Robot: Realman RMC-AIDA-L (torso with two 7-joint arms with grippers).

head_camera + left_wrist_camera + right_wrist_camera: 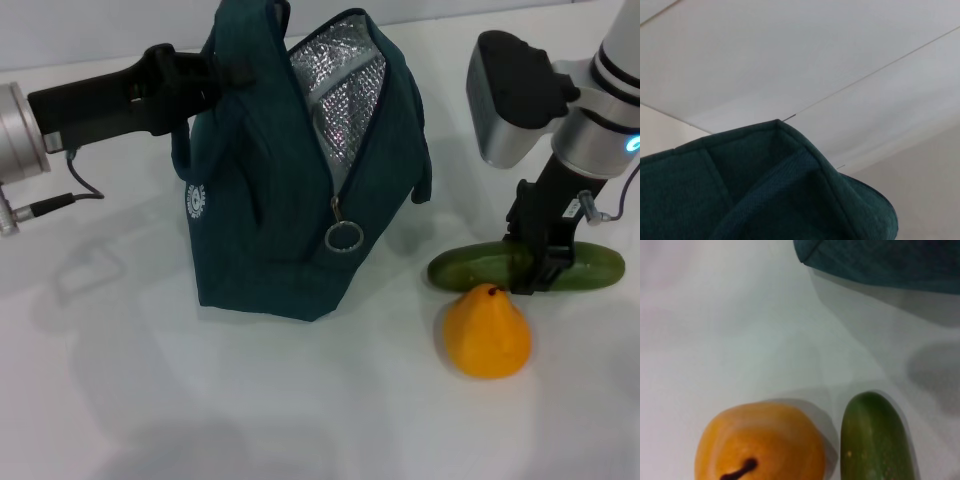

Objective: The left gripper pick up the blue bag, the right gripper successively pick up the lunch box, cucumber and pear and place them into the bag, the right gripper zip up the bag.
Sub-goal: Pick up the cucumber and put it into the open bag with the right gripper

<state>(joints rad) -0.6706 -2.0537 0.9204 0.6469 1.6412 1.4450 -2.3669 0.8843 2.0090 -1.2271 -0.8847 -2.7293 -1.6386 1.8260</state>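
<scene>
The blue bag (pixel 270 200) stands upright on the white table with its top unzipped, so the silver foil lining (pixel 345 85) shows. My left gripper (pixel 205 80) is shut on the bag's top left edge by the handle, and the lower part of the left wrist view is filled by the bag's fabric (pixel 765 190). The cucumber (pixel 470 268) lies flat to the right of the bag. My right gripper (pixel 540 275) is down over its right half. The pear (pixel 487 332) stands just in front of the cucumber. In the right wrist view, pear (pixel 760 445) and cucumber (pixel 875 440) sit side by side. The lunch box is out of view.
The zipper's metal ring pull (pixel 343 236) hangs at the lower end of the open zip, facing the cucumber. A thin black cable (pixel 70 195) trails from the left arm. White table (pixel 150 400) spreads in front of the bag and to its left.
</scene>
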